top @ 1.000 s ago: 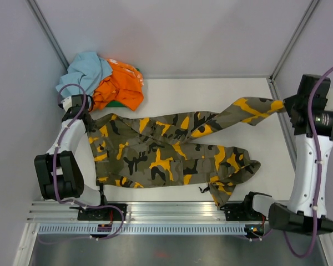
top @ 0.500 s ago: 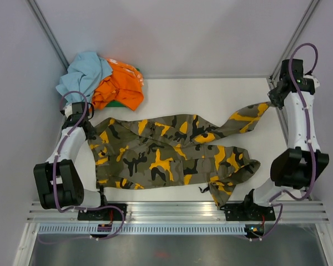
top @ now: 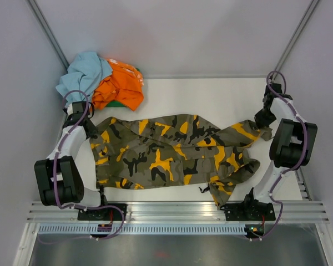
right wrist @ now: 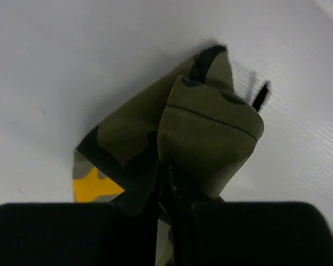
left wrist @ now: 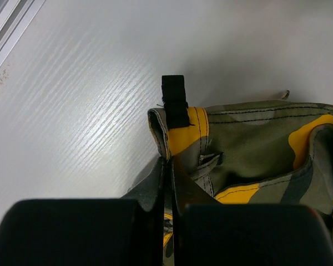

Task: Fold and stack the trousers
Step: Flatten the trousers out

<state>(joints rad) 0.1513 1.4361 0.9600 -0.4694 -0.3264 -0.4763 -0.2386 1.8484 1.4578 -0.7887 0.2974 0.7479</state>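
Note:
The camouflage trousers lie across the white table, waist at the left, legs to the right. My left gripper is shut on the waistband corner, next to a black belt loop. My right gripper is shut on the hem of the far leg, low over the table at the right edge. The near leg lies crumpled at the front right.
A pile of light blue and orange clothes sits at the back left corner. Grey walls enclose the table on the left, back and right. The metal rail with both arm bases runs along the near edge.
My right gripper has come down and in from high at the right, bringing the far leg's hem toward the near leg. My left gripper has stayed at the waistband.

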